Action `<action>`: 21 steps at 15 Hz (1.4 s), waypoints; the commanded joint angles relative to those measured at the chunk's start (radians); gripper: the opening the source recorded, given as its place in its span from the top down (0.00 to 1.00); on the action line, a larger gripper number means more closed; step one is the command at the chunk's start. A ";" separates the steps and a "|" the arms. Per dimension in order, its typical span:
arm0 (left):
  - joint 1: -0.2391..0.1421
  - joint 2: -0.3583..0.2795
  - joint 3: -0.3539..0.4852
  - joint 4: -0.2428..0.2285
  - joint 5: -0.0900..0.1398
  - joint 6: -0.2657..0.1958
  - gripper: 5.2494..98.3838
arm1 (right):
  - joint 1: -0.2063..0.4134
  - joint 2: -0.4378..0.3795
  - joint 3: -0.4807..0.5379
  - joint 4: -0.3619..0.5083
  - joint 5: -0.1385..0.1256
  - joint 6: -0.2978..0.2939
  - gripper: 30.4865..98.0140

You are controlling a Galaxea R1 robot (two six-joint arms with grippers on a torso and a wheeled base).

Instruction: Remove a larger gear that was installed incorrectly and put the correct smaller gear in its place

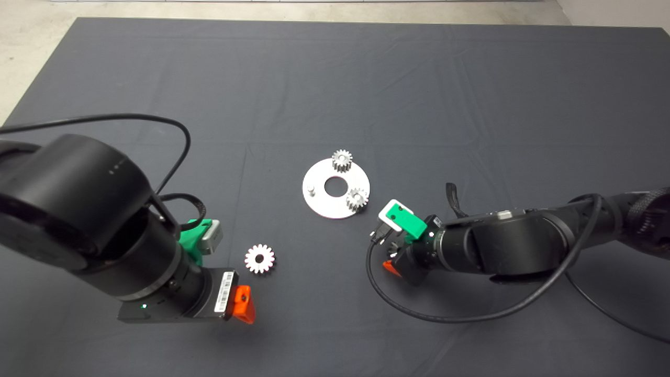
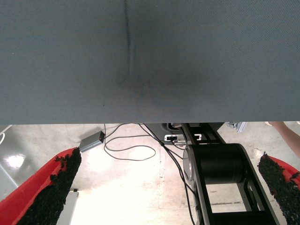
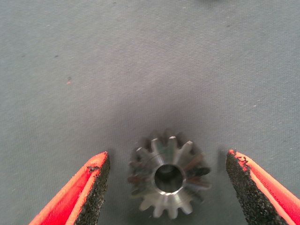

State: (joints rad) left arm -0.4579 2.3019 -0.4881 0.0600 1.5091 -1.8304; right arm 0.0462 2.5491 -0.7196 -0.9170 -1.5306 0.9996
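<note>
Left pincer (image 1: 238, 301), near desk edge: released, parked, holding nothing; larger gear (image 1: 259, 258) flat on mat just beside it, off the plate (image 1: 319, 201); right pincer (image 3: 166, 187), released, straddles smaller gear (image 3: 168, 177) lying flat, apparently poised to grasp it for the plate's bare pin (image 1: 310, 189).

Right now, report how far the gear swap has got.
Done: the larger gear lies on the mat, off the round plate. In hand: the right gripper, jaws open, straddles the smaller gear. Left: grasp it, seat it on the bare pin.
</note>
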 commanded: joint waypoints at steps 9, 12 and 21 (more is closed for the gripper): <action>-0.012 -0.003 0.013 0.001 0.002 -0.009 0.01 | -0.014 -0.005 0.005 -0.039 -0.048 -0.007 0.55; -0.012 -0.002 0.013 0.001 0.002 -0.009 0.01 | -0.017 -0.011 0.005 -0.039 -0.048 -0.006 0.55; -0.012 -0.003 0.014 0.000 0.000 -0.009 0.01 | -0.017 -0.013 0.003 -0.040 -0.049 -0.007 0.63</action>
State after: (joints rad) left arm -0.4579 2.3019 -0.4881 0.0600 1.5091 -1.8304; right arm 0.0143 2.5400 -0.7211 -0.9251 -1.5309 0.9953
